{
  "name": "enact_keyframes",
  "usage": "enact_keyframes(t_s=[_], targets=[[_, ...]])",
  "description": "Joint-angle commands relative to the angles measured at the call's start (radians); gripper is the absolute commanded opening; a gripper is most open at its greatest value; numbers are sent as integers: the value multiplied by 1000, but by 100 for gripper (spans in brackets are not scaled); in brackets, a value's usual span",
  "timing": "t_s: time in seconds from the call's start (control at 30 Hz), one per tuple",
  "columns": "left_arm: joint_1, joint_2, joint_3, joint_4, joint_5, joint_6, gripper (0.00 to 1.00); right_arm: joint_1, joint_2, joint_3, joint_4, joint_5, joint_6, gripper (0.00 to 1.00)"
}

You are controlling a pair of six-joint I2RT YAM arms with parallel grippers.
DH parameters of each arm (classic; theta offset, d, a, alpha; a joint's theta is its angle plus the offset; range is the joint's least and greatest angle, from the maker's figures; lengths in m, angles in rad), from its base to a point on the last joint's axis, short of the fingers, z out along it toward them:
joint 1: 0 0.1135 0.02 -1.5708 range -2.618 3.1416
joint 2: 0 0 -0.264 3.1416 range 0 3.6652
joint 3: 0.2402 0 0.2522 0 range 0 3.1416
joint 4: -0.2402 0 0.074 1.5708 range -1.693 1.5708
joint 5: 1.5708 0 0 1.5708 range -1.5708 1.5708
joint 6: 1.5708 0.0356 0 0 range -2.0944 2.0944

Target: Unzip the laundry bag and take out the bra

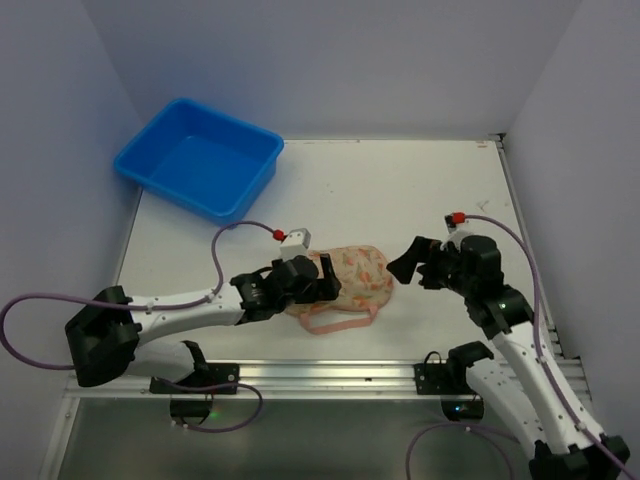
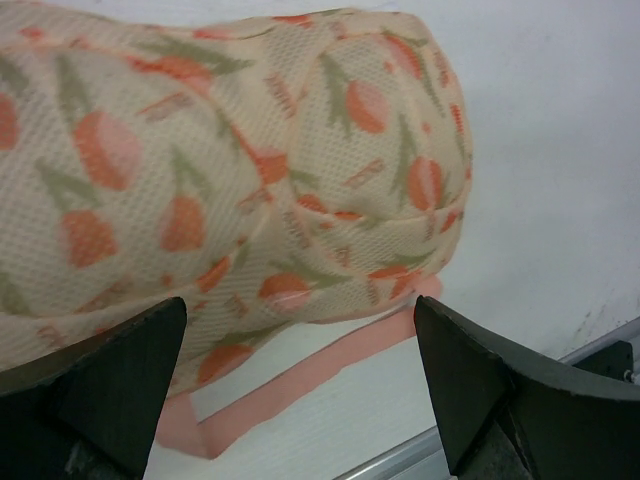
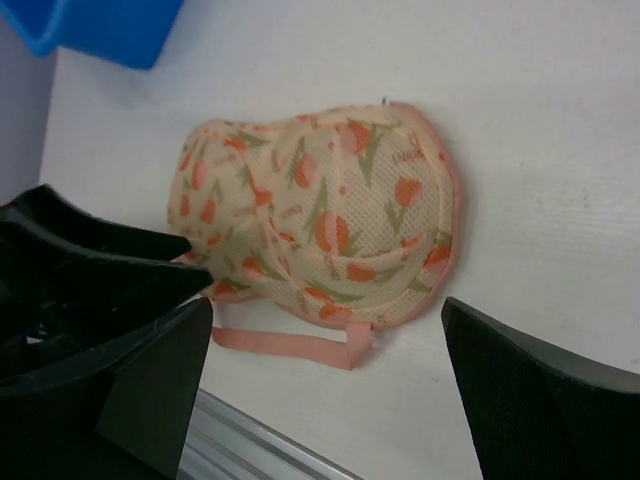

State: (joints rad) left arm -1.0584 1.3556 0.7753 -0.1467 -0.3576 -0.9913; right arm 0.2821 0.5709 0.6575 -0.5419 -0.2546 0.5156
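Observation:
The laundry bag [image 1: 355, 280] lies zipped shut on the white table near the front edge, cream mesh with orange floral print and pink edging. Its pink loop [image 3: 290, 343] trails toward the front rail. My left gripper [image 1: 322, 280] is open at the bag's left end, and the bag [image 2: 230, 170] fills the space just ahead of its spread fingers. My right gripper [image 1: 415, 268] is open a short way off the bag's right end, facing the bag [image 3: 320, 210] without touching it. The bra is hidden.
A blue plastic tub [image 1: 200, 158] stands at the back left of the table. An aluminium rail [image 1: 330, 375] runs along the front edge just in front of the bag's loop. The left arm's fingers [image 3: 90, 255] show dark at the left of the right wrist view.

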Motion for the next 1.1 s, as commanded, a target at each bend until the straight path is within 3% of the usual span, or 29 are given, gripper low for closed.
enact_keyframes(t_s=[0.0,0.2,0.3,0.47,0.63,0.83,1.0,1.07], targets=[[47,-73,-158,-93,-72,-121,100,43,167,-55,140,-32,64,99],[190,-82,-286,10,3,-93,100,230,548,-6,284,139,57,98],[242,-23,-254,38,-1,-20,100,282,729,19,368,134,58,96],[293,106,-144,76,-32,172,100,443,906,103,315,80,37,95],[366,184,-7,146,-6,295,100,566,867,162,224,-33,30,95],[405,169,58,256,43,362,100,577,700,68,251,-114,103,95],[406,24,-34,240,54,359,100,530,546,73,154,116,34,96],[406,-67,-80,185,58,336,100,404,540,89,151,94,-12,96]])
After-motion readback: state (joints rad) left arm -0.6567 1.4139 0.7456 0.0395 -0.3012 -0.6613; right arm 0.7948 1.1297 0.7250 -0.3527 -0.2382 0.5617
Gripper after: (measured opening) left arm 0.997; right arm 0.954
